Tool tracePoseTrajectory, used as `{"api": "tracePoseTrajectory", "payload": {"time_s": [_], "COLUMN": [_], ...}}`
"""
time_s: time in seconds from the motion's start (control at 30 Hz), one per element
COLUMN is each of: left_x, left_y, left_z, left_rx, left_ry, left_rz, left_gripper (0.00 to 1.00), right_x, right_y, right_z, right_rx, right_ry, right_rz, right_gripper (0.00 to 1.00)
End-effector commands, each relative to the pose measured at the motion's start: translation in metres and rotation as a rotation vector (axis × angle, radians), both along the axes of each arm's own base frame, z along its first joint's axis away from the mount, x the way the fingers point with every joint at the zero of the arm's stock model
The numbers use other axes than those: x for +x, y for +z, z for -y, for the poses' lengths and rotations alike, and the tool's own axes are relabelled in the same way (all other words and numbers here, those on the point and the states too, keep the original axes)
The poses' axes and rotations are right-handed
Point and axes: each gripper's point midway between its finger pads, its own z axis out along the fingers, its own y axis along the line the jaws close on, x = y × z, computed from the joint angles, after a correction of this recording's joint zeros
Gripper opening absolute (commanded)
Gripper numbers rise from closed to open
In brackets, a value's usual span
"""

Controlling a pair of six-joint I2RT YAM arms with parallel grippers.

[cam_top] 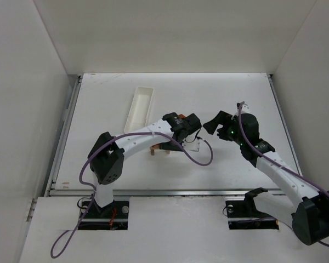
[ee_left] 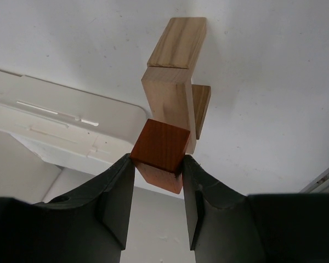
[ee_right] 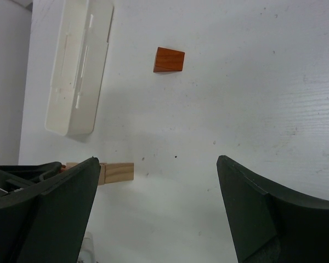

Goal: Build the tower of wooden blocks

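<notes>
Orange-red block [ee_left: 160, 148] pinched between left jaws; right jaws gape wide, holding nothing.

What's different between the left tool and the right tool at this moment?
The left tool is closed on an orange-red block; the right tool stands wide open, holding nothing. The left tool is right at the tan blocks; the right tool hangs apart from them, over the table. Both are dark and two-fingered.
</notes>
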Motion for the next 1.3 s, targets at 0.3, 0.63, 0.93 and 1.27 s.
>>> {"api": "tracePoseTrajectory", "payload": {"time_s": [0.3,0.63,0.93,1.27], "left_x": [0.009,-0.006,-0.011,-0.012], "left_y": [0.037,0.014,0.010,0.006], "left_z": [0.003,-0.001,-0.006,0.000], "left_rx": [-0.034,0.013,0.051,0.021], "left_ry": [0.030,0.006,0.023,0.091], "left_rz": [0.081,0.024,0.012,0.009], "left_gripper": [0.00,0.00,0.00,0.00], "right_x": [0.019,0.014,0.013,0.011], "right_y": [0.037,0.033,0.029,0.025], "right_z": [0.002,0.006,0.007,0.008], "right_rx": [0.012,0.012,0.002,-0.006], "right_ry": [-0.001,-0.003,0.000,0.004], "right_rz": [0.065,0.052,0.047,0.050], "right_gripper": [0.93,0.93,0.93,0.93]}}
